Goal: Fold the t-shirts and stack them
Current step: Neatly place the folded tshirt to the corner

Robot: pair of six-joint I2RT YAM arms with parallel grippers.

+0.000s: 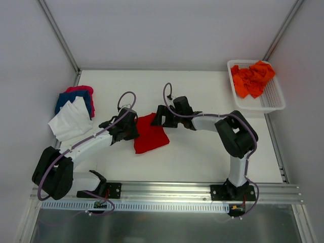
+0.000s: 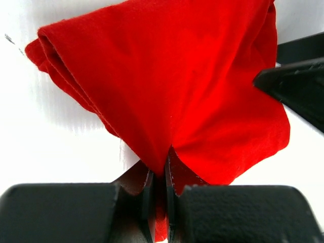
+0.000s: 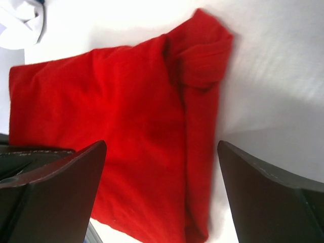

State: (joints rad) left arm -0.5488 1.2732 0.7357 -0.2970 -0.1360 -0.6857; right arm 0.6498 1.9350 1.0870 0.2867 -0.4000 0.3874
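Left jaws clamped on red t-shirt (image 2: 167,91) edge — soft, limp, light; right jaws apart above it, best pinching a corner.

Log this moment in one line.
folding: red t-shirt | left end effector: shut on its edge | right end effector: open over it | orange t-shirts: in mesh basket | white, blue, pink t-shirts: piled left

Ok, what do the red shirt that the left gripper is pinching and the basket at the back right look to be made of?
Red t-shirt: soft matte knit cloth, probably cotton jersey. It drapes and creases, and faint stitching runs along a folded edge.
Basket: white rigid plastic by the look, moulded as a fine mesh grid with a solid rim. Its gloss is too small to judge.
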